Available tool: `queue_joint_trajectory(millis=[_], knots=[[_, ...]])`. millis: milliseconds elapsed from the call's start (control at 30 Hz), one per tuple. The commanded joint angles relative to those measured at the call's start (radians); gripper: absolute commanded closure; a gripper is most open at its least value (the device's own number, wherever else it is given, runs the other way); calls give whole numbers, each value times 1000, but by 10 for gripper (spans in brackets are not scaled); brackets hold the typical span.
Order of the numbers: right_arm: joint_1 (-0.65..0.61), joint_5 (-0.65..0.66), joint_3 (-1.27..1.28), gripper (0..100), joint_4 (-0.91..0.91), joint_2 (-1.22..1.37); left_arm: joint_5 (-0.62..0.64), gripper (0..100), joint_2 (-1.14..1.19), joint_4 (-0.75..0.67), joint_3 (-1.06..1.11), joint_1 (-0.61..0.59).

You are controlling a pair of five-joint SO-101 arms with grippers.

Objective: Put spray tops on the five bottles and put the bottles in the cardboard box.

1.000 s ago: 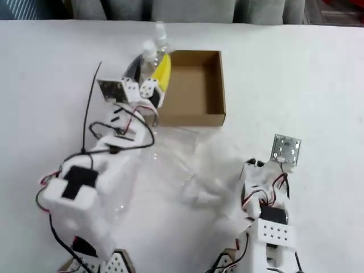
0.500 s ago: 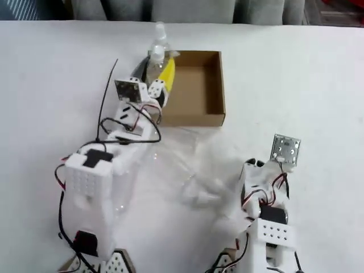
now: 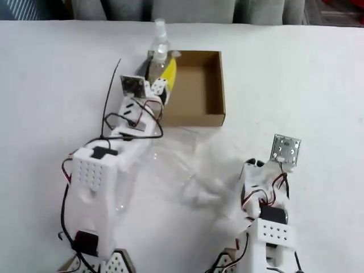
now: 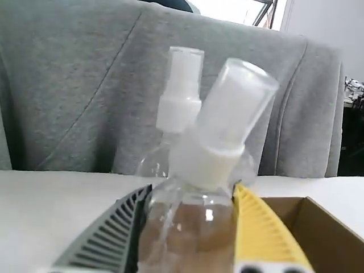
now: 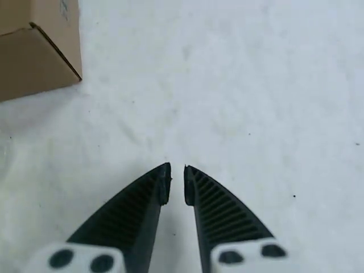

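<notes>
My left jaws pinch a capped bottle (image 4: 187, 227) at the rim of the cardboard box (image 3: 196, 91), ready for lowering in; my right jaws sit nearly closed.

My gripper (image 4: 192, 193) clamps a clear bottle (image 4: 187, 233) between its grey finger (image 4: 111, 242) and yellow finger (image 4: 264, 233). The bottle's capped spray top (image 4: 227, 119) tilts toward the yellow finger's side. At twelve o'clock, just behind it, a second bottle (image 4: 156, 165) stands upright with a white spray top (image 4: 181, 91). At four o'clock the cardboard box (image 4: 324, 227) sits open on the white table (image 4: 45, 199).
</notes>
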Motion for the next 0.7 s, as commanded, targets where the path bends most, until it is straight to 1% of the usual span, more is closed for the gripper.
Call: queue_joint_trajectory(millis=[0,267,467,667], knots=[[5,11,-6,984,-21,-2,-11,976,-8,14,-49,-4],[5,11,-6,984,-21,-2,-11,969,-18,12,-21,-4],[5,11,-6,984,-21,-2,-3,826,-25,17,3,-4],[5,11,-6,984,-21,-2,-3,816,-105,18,97,-4]])
